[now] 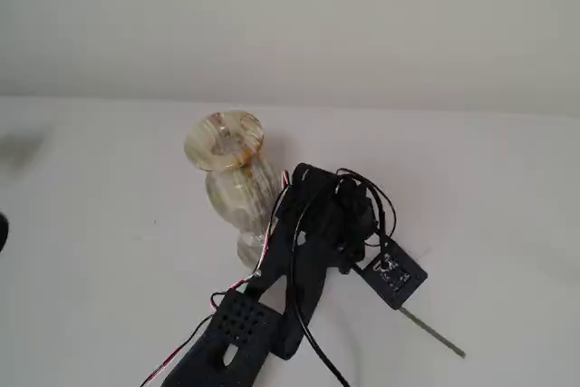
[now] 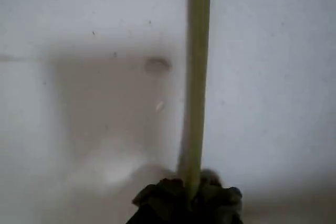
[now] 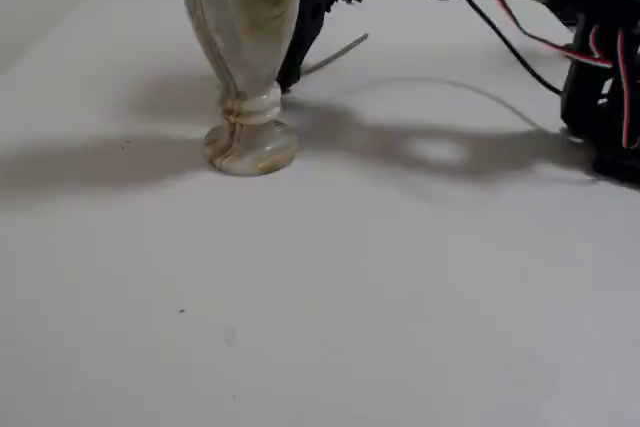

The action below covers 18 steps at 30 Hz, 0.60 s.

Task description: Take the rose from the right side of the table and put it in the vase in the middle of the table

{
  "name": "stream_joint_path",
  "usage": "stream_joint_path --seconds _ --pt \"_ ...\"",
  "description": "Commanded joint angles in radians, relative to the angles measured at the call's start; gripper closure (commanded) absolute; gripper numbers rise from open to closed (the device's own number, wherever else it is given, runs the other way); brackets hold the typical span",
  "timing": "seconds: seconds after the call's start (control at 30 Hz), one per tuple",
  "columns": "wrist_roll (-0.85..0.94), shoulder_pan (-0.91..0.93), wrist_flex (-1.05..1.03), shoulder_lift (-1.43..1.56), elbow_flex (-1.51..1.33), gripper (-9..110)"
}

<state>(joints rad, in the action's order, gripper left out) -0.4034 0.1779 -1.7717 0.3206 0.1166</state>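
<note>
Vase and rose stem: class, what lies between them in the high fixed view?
The black arm and gripper lie between the vase and the rose stem there.

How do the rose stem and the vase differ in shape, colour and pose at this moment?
Shape: the rose stem is thin and straight; the vase is bulging, with a narrow waist and a flared mouth.
Colour: the stem is plain grey-green; the vase is cream-white with amber-brown streaks.
Pose: the stem is gripped in the end effector and lies at a slant low over the table; the vase stands upright on its round foot, untouched.
Both are over the same white table.
</note>
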Motion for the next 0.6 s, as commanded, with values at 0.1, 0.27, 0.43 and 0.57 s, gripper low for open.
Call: stream_joint_path --seconds 0.1,0.27,0.43,0.57 --pt "-0.101 0.072 -0.026 0.414 0.021 102" --pt "-0.156 0.087 0.015 0.664 0.021 102" --pt "-0.186 0.055 0.132 0.902 0.021 102" --pt "-0.198 -0.041 0.221 1.072 0.021 102"
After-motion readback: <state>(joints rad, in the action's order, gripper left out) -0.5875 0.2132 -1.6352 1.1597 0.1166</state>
